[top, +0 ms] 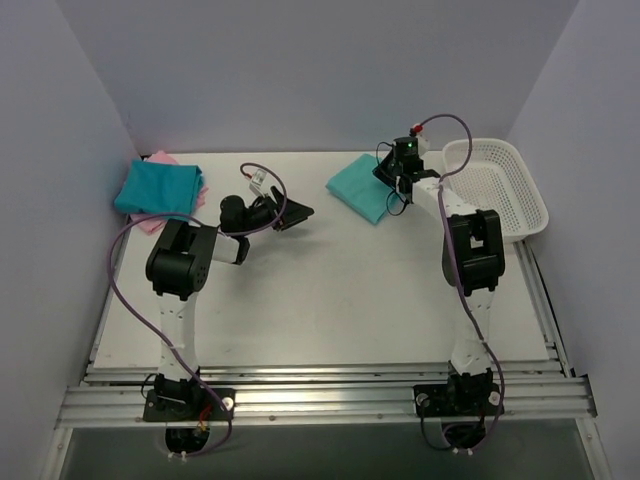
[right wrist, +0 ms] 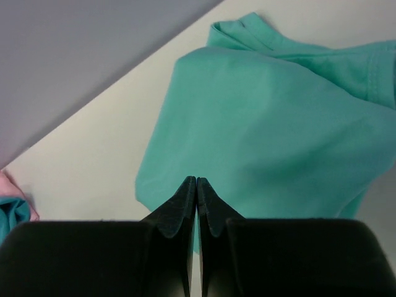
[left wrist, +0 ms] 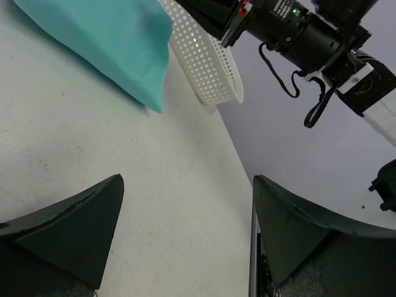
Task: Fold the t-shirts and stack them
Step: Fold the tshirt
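Green shirt [top: 360,188] folded on bench [top: 320,290] beside basket [top: 532,200]; blue [top: 155,185] over pink [top: 162,158] stacked well apart from it. Right gripper [right wrist: 196,185] shut, empty, over green; left gripper [left wrist: 187,182] wide open. Stacking step, likely: open, grasp green, carry over.

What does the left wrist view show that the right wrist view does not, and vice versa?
Left wrist only: the white mesh basket, the right arm, the open left gripper. Right wrist only: the shut right gripper, slivers of the pink shirt and darker teal-blue shirt. Both: the light teal-green shirt on the table.
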Available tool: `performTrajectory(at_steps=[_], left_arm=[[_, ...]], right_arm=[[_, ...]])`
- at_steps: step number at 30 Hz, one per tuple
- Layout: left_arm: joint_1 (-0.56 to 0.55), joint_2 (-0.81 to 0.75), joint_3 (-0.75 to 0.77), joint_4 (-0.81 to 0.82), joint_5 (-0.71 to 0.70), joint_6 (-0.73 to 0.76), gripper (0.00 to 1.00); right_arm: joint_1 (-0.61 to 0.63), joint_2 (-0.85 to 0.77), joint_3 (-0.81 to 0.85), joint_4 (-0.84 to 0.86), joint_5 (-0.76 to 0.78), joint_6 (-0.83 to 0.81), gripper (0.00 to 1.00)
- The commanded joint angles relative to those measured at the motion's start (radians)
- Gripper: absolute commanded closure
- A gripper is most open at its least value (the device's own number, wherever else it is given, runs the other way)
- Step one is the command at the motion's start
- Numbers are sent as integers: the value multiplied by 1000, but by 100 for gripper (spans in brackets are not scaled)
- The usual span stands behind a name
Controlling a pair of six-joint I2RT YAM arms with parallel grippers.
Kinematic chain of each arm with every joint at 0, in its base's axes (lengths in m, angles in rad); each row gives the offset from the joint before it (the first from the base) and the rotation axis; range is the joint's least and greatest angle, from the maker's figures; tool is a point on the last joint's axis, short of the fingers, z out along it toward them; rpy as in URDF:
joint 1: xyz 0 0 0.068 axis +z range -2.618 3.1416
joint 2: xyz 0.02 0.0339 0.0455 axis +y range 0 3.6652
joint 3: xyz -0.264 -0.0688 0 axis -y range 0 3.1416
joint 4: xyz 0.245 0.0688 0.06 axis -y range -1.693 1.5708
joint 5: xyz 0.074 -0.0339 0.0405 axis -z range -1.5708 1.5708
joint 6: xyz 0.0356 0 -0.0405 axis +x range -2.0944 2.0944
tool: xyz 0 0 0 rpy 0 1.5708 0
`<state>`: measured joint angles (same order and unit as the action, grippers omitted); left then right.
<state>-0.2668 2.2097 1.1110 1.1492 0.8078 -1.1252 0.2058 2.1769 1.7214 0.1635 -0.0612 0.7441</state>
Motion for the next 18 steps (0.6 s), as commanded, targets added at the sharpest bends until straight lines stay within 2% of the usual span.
performTrajectory(at_steps=[1,11,18], left_arm=[[3,-53,-8,70,5,10,6],[8,-48,-34,81,13,18,6],[11,-32,-25,78,19,18,6]], right_arm=[[-28,-5,-57,45,-6,9,100],[-74,-42,-207,100,43,14,100],[-173,-48,-310,159,8,43,100]])
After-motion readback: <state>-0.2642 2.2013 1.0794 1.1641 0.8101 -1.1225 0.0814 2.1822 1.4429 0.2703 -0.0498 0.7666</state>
